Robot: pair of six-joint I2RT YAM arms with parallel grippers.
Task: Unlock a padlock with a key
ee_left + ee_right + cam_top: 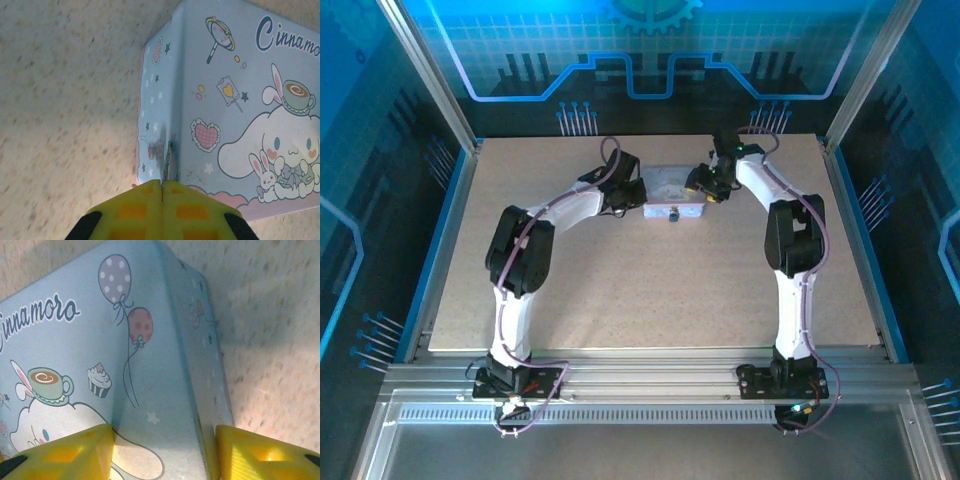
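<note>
mike_r: So, where to look for the padlock (674, 213)?

tess: Top view, dead centre of the near wall of the pale lavender tin (670, 185), far out on the counter (620, 290). Tiny dark blob, too small to tell locked or unlocked.

mike_r: And the key (168, 160)?

tess: Pinched in the left pincer (162, 186), clenched shut, yellow fingers (135, 212) pressed flat together. Just a thin grey sliver poking out, right over the tin's left end wall near the corner. Off to the left of the padlock, not touching it.

mike_r: And the right pincer (164, 435)?

tess: Released, spread wide across the tin's right edge. One finger over the cartoon lid, the other out past the side wall above bare counter. Hard to say if touching or just hovering.
</note>
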